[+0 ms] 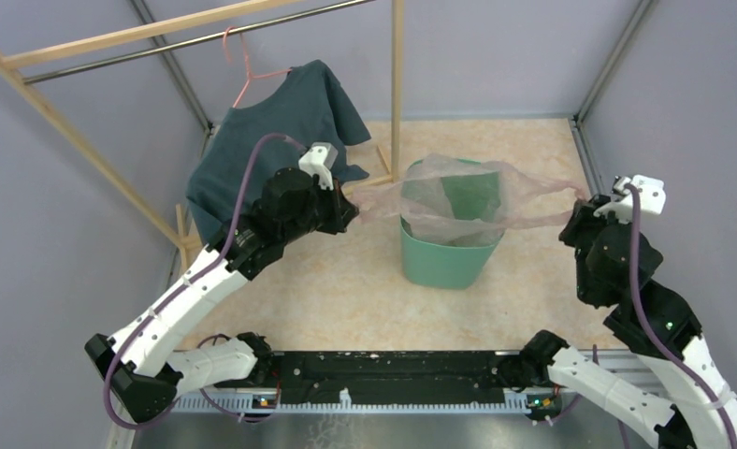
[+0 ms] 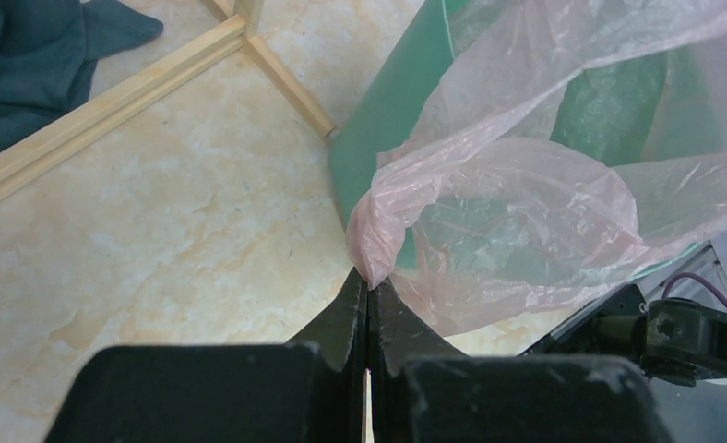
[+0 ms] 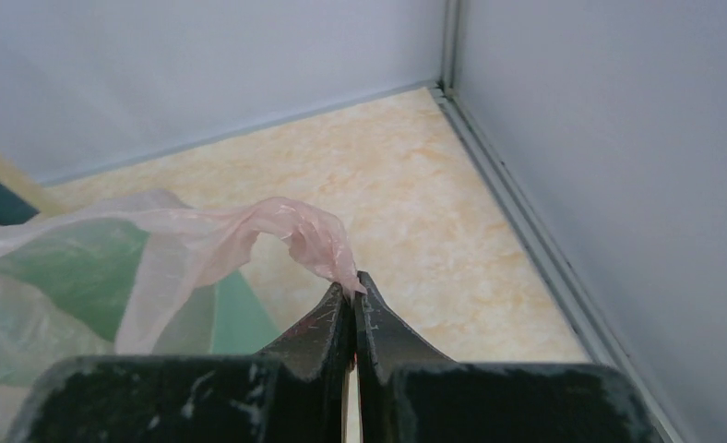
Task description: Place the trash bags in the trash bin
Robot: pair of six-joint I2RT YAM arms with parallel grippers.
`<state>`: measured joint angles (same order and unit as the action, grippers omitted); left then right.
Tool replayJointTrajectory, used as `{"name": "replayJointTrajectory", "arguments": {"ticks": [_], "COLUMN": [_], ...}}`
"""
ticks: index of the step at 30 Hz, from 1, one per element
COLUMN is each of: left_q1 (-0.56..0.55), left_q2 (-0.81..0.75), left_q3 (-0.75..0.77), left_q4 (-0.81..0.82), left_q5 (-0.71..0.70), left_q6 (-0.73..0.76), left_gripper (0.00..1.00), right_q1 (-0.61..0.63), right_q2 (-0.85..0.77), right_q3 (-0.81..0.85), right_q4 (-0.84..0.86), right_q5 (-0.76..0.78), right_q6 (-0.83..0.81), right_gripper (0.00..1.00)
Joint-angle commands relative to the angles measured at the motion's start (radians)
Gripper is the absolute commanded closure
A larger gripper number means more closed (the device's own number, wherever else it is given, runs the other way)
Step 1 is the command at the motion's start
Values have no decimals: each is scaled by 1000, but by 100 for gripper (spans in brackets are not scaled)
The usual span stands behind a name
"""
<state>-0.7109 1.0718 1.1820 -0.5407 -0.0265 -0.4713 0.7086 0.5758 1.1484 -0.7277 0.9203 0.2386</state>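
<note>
The pale-pink translucent trash bag (image 1: 468, 196) is stretched open over the mint-green trash bin (image 1: 444, 262), its middle sagging into the bin mouth. My left gripper (image 1: 354, 204) is shut on the bag's left edge, left of the bin. My right gripper (image 1: 575, 201) is shut on the bag's right edge, right of the bin. In the left wrist view the gripper (image 2: 369, 281) pinches a bunched corner of the bag (image 2: 517, 198) in front of the bin (image 2: 387, 120). In the right wrist view the gripper (image 3: 353, 293) pinches a thin twisted strip of the bag (image 3: 249, 231), with the bin (image 3: 235, 318) behind it.
A dark teal shirt (image 1: 281, 131) hangs on a pink hanger (image 1: 243, 65) from a wooden clothes rack (image 1: 397, 84) at the back left. Its wooden base bars (image 2: 111, 101) lie on the floor near the bin. Grey walls and a metal frame (image 3: 517, 212) enclose the floor.
</note>
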Motion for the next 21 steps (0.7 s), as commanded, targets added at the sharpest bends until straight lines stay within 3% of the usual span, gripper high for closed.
{"name": "replayJointTrajectory", "arguments": {"ticks": [1,5,12,15,18,21], "left_q1": [4,5,5,5,5,4], "left_q2": [10,32,5,-22,-20,-14], "left_q3": [13,-8,18,26,16,-9], "left_q4": [-4,4,-18,-43,-68,-70], "left_q5": [-41,-35,-15,-99,-155,-133], "left_q6": [39,46,76,129,153,129], "left_gripper": [100,100,100,100,100,100], "right_q1": [-6,-5,-6,-7,-7,-6], "right_q2": [-22,17,76,12,-94,-120], "right_q3": [-114,-167,-100,-62,-123,-136], "right_q4": [217,262,4,-81,15,-69], "right_q5": [196,191,107,196,201,177], "right_q6": [-105,-111,36,72,7,122], "right_gripper": [99,99,98,98,97,96]}}
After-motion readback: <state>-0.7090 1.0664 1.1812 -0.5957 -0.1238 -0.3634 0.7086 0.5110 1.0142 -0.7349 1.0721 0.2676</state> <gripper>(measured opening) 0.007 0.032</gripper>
